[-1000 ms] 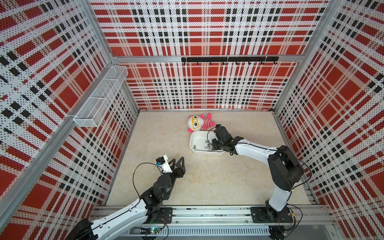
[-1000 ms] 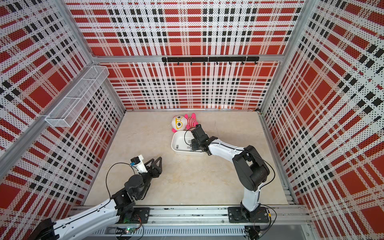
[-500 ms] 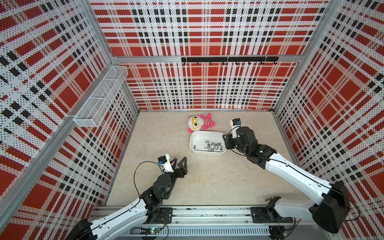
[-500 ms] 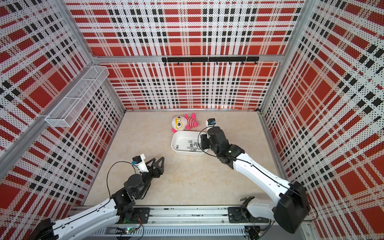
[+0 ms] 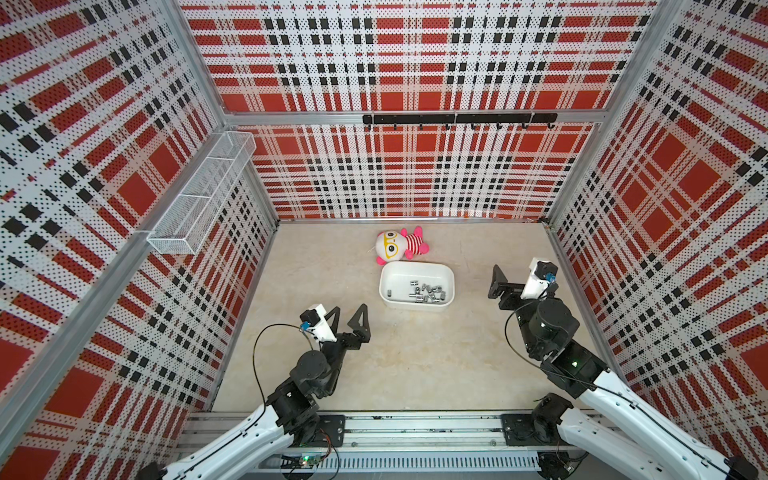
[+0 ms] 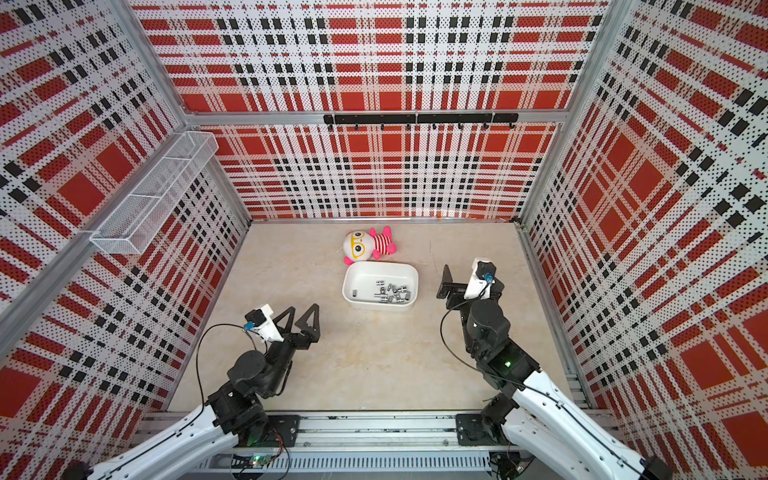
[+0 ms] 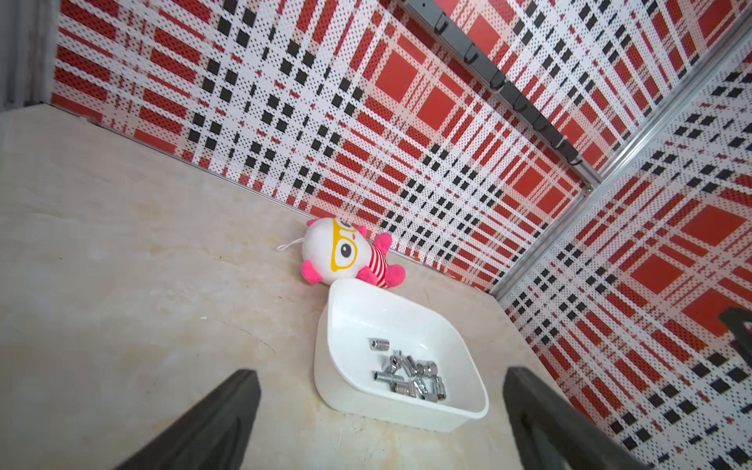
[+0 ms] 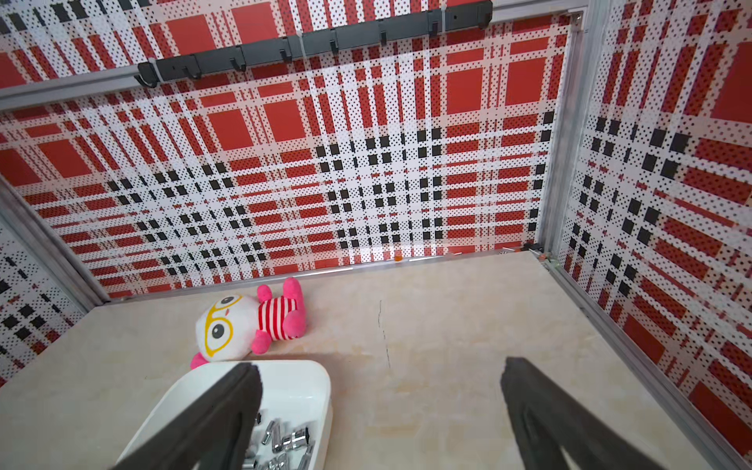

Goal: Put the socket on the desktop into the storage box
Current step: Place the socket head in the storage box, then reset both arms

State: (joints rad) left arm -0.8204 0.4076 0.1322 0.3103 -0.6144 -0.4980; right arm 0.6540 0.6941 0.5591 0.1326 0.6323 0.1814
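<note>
White storage box (image 5: 400, 277) on beige desktop (image 5: 415, 365), silver sockets (image 5: 428, 292) heaped inside

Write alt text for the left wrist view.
A white storage box holding a cluster of metal sockets sits on the beige desktop, with a pink-and-white plush doll just behind it. The left gripper, jaws open and empty, frames the foreground.

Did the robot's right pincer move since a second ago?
Yes. The right pincer was above the storage box; now it is clear of the box, off to the robot's right, standing open.
</note>
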